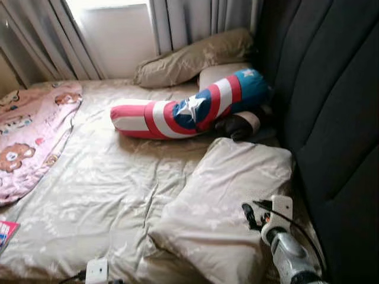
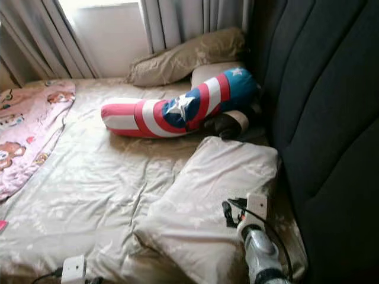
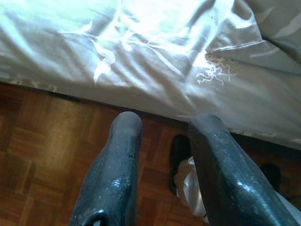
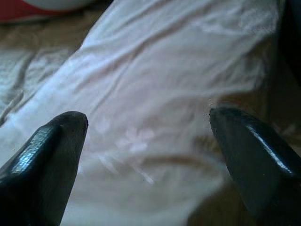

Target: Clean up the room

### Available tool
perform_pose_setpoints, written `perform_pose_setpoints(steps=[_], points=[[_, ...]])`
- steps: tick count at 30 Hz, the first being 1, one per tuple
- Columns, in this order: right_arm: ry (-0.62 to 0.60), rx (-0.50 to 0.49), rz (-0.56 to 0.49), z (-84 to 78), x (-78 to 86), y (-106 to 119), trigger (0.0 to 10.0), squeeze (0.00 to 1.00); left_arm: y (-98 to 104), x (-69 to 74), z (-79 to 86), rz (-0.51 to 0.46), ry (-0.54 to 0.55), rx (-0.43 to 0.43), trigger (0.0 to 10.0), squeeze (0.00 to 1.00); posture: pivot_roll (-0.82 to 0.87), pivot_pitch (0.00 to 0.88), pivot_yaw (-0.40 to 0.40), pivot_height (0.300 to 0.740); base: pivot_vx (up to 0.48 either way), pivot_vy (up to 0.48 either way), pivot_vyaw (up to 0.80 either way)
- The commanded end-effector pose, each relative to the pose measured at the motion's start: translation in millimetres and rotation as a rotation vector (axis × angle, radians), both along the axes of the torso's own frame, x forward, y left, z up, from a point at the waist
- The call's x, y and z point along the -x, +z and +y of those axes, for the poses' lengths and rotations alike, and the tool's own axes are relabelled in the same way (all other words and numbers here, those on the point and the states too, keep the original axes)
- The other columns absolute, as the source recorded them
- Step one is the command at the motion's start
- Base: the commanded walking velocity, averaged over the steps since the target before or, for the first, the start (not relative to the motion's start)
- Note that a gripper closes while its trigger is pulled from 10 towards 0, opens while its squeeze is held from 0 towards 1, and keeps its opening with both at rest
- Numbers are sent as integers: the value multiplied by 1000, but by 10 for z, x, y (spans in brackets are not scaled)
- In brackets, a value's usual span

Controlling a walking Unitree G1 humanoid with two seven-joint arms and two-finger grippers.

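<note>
A beige pillow (image 1: 225, 195) lies at the near right of the bed, against the dark headboard (image 1: 331, 118). My right gripper (image 1: 256, 213) hovers just over its near right part, open, with the pillow fabric (image 4: 155, 94) between the spread fingers and nothing held. A red, white and blue bolster with a star (image 1: 189, 109) lies across the bed farther back. My left gripper (image 3: 165, 123) is low at the bed's near edge, open, pointing at the hanging sheet (image 3: 141, 56) and the wooden floor (image 3: 42, 141).
A tan pillow (image 1: 195, 56) and a pale pillow (image 1: 216, 74) lie by the curtains. A dark roll (image 1: 240, 125) sits under the bolster's end. A pink bear-print blanket (image 1: 29, 136) covers the left side. A red-pink item (image 1: 6, 234) shows at the near left edge.
</note>
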State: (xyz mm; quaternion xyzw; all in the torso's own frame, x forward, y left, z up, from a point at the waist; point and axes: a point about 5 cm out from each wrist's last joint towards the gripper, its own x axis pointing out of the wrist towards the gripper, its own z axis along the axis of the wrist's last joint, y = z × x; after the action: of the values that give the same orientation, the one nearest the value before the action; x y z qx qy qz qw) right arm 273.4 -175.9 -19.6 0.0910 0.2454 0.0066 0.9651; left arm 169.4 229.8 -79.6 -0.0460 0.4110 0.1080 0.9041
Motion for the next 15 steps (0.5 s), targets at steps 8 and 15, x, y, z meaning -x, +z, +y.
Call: perform_pose_setpoints(steps=[8, 15], points=[[-2, 31, 66, 29, 161, -142, 10000, 0, 39, -112, -19, -6, -3, -1, 10000, 0, 12, 0, 63, 740, 0, 0, 0], [-17, 47, 87, -3, 183, -163, 10000, 0, 61, -164, -27, -16, -9, 1, 10000, 0, 14, 0, 63, 705, 0, 0, 0]])
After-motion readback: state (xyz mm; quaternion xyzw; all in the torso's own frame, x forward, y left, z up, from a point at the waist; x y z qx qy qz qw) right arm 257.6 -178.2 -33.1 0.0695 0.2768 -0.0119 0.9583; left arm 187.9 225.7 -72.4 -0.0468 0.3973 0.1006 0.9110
